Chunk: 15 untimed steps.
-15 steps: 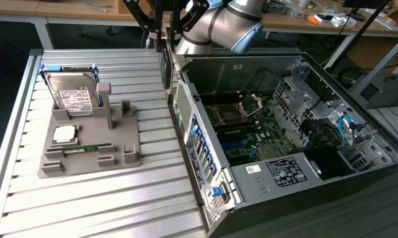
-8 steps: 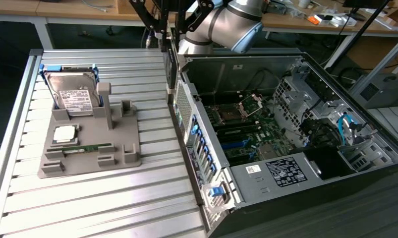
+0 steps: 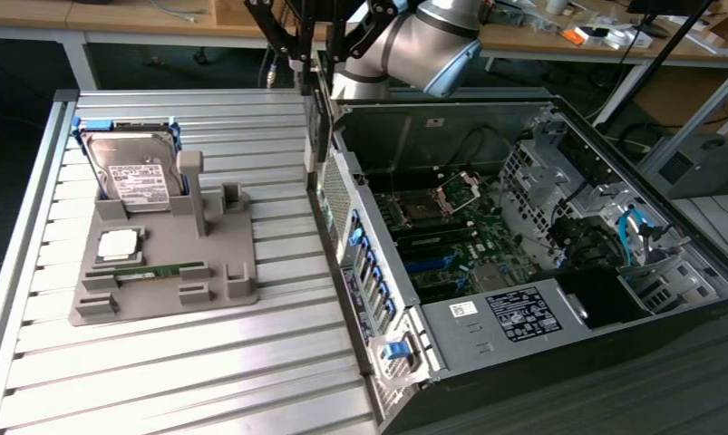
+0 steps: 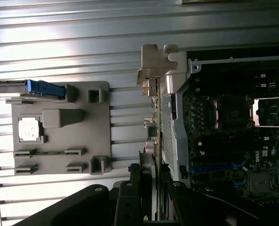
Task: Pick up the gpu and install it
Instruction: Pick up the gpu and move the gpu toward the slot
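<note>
Nothing legible except "DELL" on the computer's circuit board. White label on the hard drive (image 3: pixel 143 186), well apart from the claw (image 4: pixel 150 176): print too fine to read. Black label (image 3: pixel 523 311) with white print inside the computer case (image 3: pixel 394 381), farther from the claw: unreadable too. Small white sticker (image 3: pixel 464 308) just beside it: same.

Silver-grey arm (image 3: pixel 427 41); black claw (image 4: pixel 152 172)

We see a table (image 3: pixel 158 362) topped with ribbed silver metal slats, with bright glare lying across them. Behind it stand pale wooden desks (image 3: pixel 134 18) strewn with cables (image 3: pixel 176 11) and small clutter (image 3: pixel 606 34). Dark floor (image 3: pixel 13 136) shows beneath them, and a silver metal frame (image 3: pixel 703 127) stands at the exterior view's right.
</note>
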### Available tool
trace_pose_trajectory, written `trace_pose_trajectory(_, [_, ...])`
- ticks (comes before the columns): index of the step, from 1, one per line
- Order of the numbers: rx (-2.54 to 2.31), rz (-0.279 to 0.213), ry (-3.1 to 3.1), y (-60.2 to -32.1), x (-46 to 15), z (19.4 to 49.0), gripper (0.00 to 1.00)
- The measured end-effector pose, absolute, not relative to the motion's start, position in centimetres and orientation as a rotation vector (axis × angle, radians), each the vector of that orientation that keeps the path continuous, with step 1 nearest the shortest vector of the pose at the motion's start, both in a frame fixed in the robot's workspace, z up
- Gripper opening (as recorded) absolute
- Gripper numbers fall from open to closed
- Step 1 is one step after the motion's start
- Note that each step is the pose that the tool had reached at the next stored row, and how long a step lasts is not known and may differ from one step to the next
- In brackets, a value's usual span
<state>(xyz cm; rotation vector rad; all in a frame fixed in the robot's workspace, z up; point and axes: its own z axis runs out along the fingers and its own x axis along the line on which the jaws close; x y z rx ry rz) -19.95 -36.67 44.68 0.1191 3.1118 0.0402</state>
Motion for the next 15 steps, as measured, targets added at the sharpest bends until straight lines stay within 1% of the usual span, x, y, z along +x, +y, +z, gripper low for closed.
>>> trace_pose_trajectory(15, [0.119, 0.039, 3.112, -36.7, -18.8, 44.6, 0.27])
